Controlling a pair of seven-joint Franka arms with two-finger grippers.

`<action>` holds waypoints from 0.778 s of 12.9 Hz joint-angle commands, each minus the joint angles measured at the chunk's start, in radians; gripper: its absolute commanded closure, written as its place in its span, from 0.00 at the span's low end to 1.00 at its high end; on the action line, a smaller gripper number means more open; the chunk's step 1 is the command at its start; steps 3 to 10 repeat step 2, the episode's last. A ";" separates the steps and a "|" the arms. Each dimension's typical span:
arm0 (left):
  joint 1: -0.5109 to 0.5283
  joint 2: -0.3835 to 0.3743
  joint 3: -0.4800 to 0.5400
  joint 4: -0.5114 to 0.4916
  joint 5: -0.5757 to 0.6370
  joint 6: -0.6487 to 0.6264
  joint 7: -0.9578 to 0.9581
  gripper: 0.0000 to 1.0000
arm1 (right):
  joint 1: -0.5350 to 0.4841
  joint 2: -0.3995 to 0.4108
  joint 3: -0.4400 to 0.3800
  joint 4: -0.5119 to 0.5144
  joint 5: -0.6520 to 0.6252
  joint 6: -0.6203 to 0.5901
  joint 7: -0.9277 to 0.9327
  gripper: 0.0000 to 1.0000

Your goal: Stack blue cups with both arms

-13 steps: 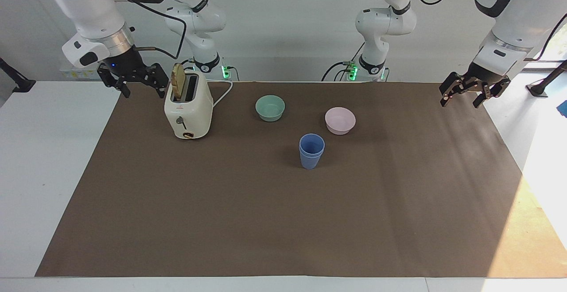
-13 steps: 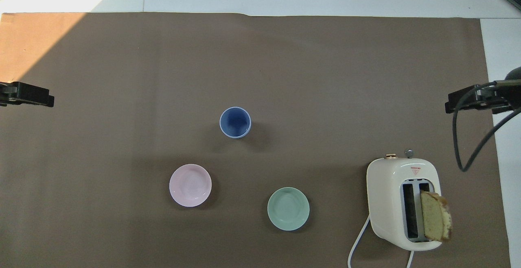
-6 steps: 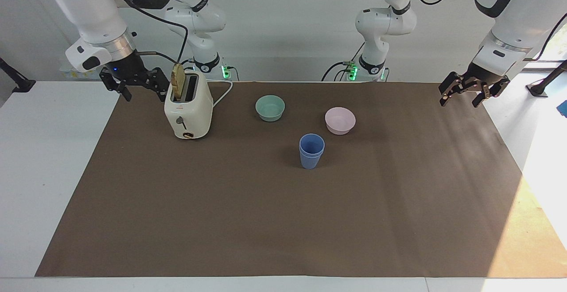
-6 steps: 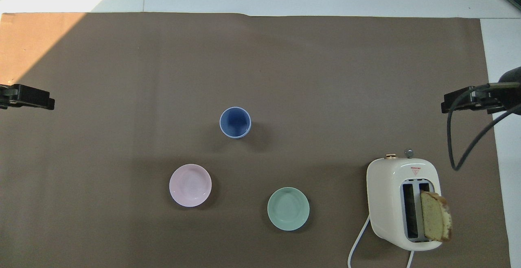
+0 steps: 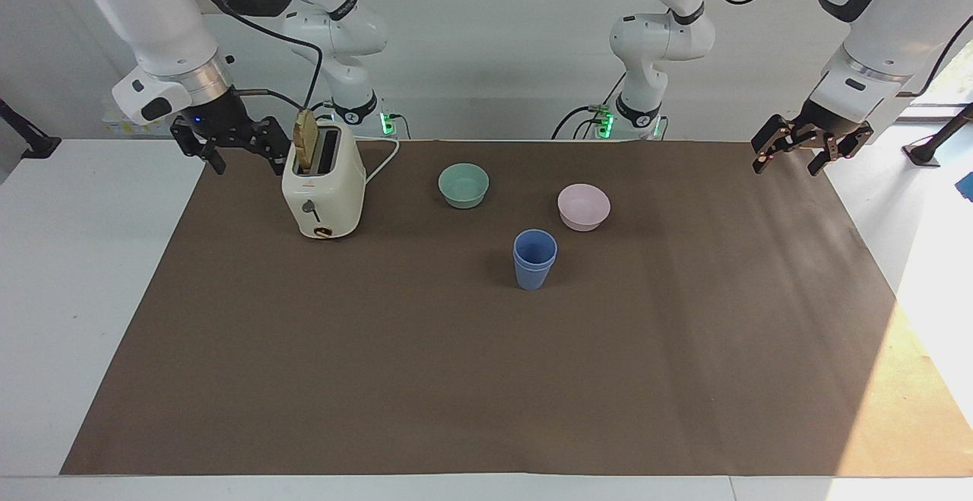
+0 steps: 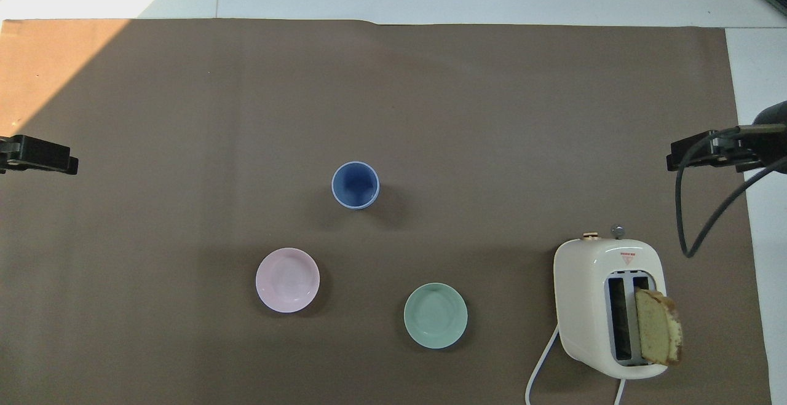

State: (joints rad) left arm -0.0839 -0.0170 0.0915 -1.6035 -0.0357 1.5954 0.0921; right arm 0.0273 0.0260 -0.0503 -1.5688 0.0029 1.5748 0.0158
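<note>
blue cups (image 5: 534,259) x2, nested as one stack, mid counter (image 5: 456,379), well apart from both jaws | left gripper (image 5: 790,157) jaws wide, empty | right gripper (image 5: 242,153) jaws wide, empty, beside toaster (image 5: 322,189) x1 | bowls x2

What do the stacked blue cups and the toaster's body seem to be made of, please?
The blue cups, nested one inside the other, look like matte plastic: even periwinkle colour, thin rims, no glare. The toaster has a cream shell with a smooth gloss that catches soft highlights; that could be enamelled metal or glossy plastic, and the look leaves it open.
</note>
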 commanded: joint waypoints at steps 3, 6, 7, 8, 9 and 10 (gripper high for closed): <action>0.009 -0.021 -0.007 -0.018 0.020 -0.009 0.001 0.00 | -0.013 -0.018 0.004 -0.024 0.008 0.019 0.004 0.00; 0.009 -0.021 -0.007 -0.018 0.020 -0.009 0.001 0.00 | -0.013 -0.018 0.004 -0.024 0.008 0.019 0.004 0.00; 0.009 -0.021 -0.007 -0.018 0.020 -0.009 0.001 0.00 | -0.013 -0.018 0.004 -0.024 0.008 0.019 0.004 0.00; 0.009 -0.021 -0.007 -0.018 0.020 -0.009 0.001 0.00 | -0.013 -0.018 0.004 -0.024 0.008 0.019 0.004 0.00; 0.009 -0.021 -0.007 -0.018 0.020 -0.009 0.001 0.00 | -0.013 -0.018 0.004 -0.024 0.008 0.019 0.004 0.00; 0.009 -0.021 -0.007 -0.018 0.020 -0.009 0.001 0.00 | -0.013 -0.018 0.004 -0.024 0.008 0.019 0.004 0.00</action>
